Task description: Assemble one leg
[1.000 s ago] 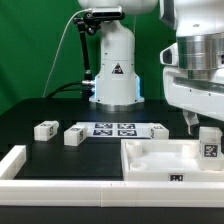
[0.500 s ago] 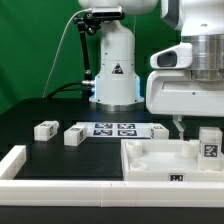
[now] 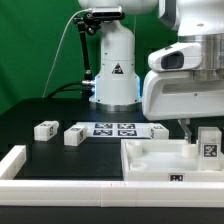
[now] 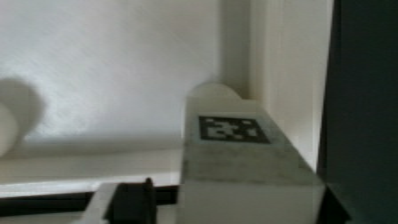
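A leg (image 3: 208,143), a stubby white block with a black-and-white tag, stands upright at the near right corner of the white tray-like piece (image 3: 150,168). My gripper (image 3: 198,128) is low over that corner, with one finger (image 3: 183,128) just beside the leg on the exterior view's left. In the wrist view the leg (image 4: 240,140) fills the space between the jaws of the gripper (image 4: 249,205). A small gap shows between the dark finger (image 4: 157,200) and the leg. The gripper is open. Three more legs (image 3: 45,129) (image 3: 74,134) lie on the black table.
The marker board (image 3: 120,129) lies behind the tray-like piece, next to the three loose legs. A white L-shaped rail (image 3: 20,165) runs along the table's front, at the exterior view's left. The robot base (image 3: 113,70) stands behind.
The hand has turned in place by the standing leg. The leg and the other parts have not moved.
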